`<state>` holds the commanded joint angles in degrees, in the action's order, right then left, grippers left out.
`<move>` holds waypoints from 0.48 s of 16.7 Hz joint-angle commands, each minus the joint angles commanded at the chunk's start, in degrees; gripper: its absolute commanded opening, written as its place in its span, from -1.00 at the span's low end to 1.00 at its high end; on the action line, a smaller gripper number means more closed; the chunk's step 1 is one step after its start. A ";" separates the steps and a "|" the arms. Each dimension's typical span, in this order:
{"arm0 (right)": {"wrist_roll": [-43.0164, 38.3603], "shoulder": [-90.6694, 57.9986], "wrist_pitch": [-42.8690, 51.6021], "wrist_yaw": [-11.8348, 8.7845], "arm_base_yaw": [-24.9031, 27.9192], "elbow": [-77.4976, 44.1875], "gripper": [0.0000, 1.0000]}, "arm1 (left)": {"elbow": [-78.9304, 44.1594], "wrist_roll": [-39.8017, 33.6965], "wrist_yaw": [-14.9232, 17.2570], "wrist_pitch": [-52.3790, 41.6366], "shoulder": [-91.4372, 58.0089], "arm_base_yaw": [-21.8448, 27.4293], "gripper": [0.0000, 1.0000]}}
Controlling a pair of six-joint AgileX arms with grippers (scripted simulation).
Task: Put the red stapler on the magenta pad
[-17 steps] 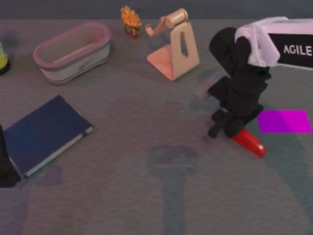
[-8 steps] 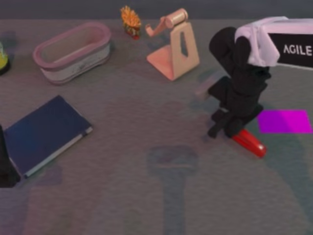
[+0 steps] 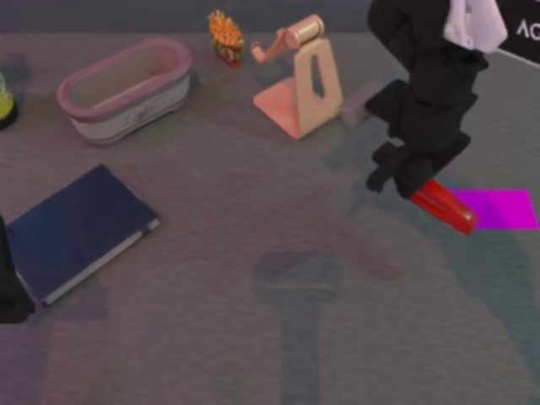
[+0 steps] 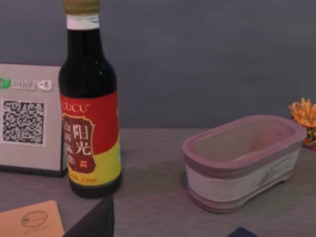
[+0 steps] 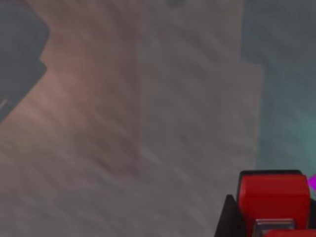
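Grey felt-like surface (image 3: 253, 337) fills the top view, with a dark wall band along its far edge. A pink tub (image 3: 125, 89) sits at about 10 o'clock, a blue book (image 3: 78, 231) at 9 o'clock, an orange figurine (image 3: 225, 37) and a pink stand (image 3: 299, 80) near 12 o'clock. The left wrist view also takes in a sauce bottle (image 4: 90, 106) beside a QR card (image 4: 30, 132).

The right hand (image 3: 403, 180) is at about 2 o'clock on the surface, its dark fingers closed on one end of the stapler (image 3: 445, 206). The stapler slants out from the hand toward 4 o'clock, and its free end overlaps the left edge of the pad (image 3: 498, 208), which lies flat near the right edge at 3 o'clock. Whether the stapler touches the pad or hangs above it cannot be told. In the right wrist view the stapler's red body (image 5: 272, 197) sits between dark fingers (image 5: 226, 219), with a sliver of magenta just beside it.

The left arm (image 3: 10, 283) is parked at the left edge; its hand's opening cannot be told.
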<state>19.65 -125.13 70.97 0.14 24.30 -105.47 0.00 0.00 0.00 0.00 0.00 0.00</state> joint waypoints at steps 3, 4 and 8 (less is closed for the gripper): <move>0.04 1.24 2.99 0.00 0.08 -2.43 -1.00 | 0.00 0.00 0.00 0.00 0.00 0.00 1.00; 0.04 1.24 2.99 0.00 0.08 -2.43 -1.00 | 0.00 0.00 0.00 0.00 0.00 0.00 1.00; -0.60 1.04 2.84 -0.01 -0.30 -2.37 -1.00 | 0.00 0.00 0.00 0.00 0.00 0.00 1.00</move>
<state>19.06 -124.09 73.81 0.13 24.00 -107.84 0.00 0.00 0.00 0.00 0.00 0.00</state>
